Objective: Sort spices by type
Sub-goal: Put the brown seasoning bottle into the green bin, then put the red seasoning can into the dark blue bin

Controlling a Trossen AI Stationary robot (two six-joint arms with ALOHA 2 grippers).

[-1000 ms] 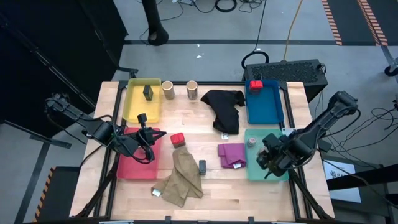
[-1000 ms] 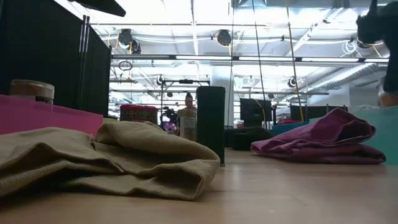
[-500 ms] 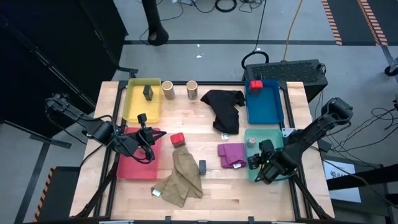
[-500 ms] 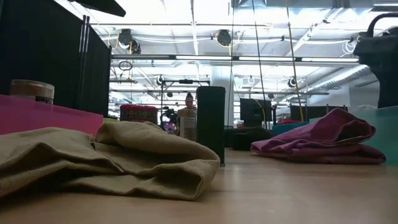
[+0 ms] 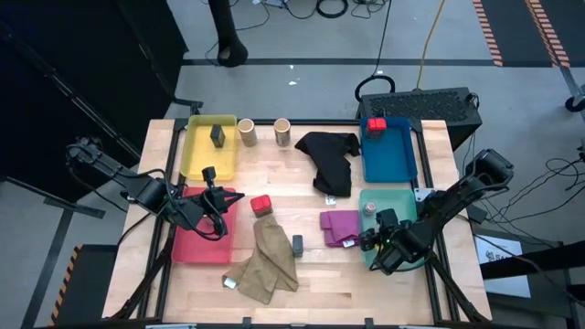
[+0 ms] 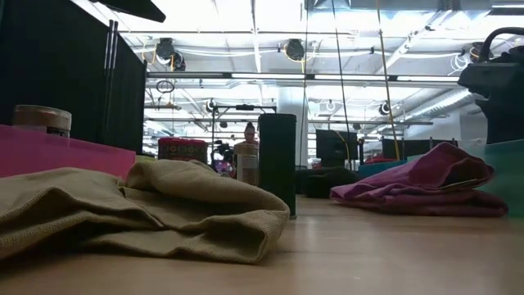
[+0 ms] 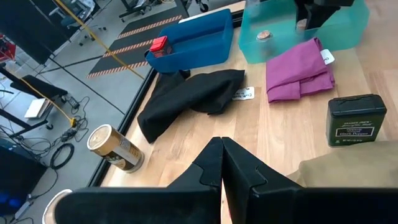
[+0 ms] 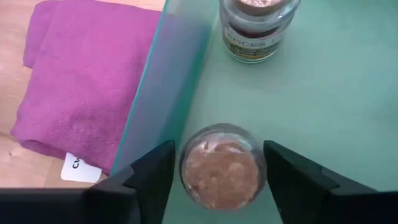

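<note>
My right gripper (image 8: 219, 155) reaches steeply down into the teal tray (image 5: 409, 203). It is open, one finger on each side of a small round jar (image 8: 221, 167) that stands upright on the tray floor. A second jar (image 8: 256, 28) stands farther along the tray. My left gripper (image 7: 222, 168) is shut and holds nothing, above the red tray (image 5: 192, 239). Two tan cylinders (image 5: 247, 132) stand at the far edge. One red box (image 5: 376, 124) sits in the blue tray, another (image 5: 261, 205) on the table. One dark block (image 5: 218, 134) is in the yellow tray, another (image 5: 297, 244) beside the khaki cloth. My right gripper's fingers (image 8: 152, 177) come from above and flank the jar's sides (image 8: 186, 168). The jar stands on the tray floor. A thin gap shows at one finger. Whether the other finger touches the jar, I cannot tell.
A purple cloth (image 5: 340, 228) lies just outside the teal tray's left wall. A black cloth (image 5: 331, 163) lies mid-table and a khaki cloth (image 5: 268, 260) near the front. A jar (image 6: 41, 119) sits in the red tray.
My right gripper has sunk into the teal tray, moving a little toward the table's near edge and left, and has rolled about its own pointing line. My left arm has kept still.
</note>
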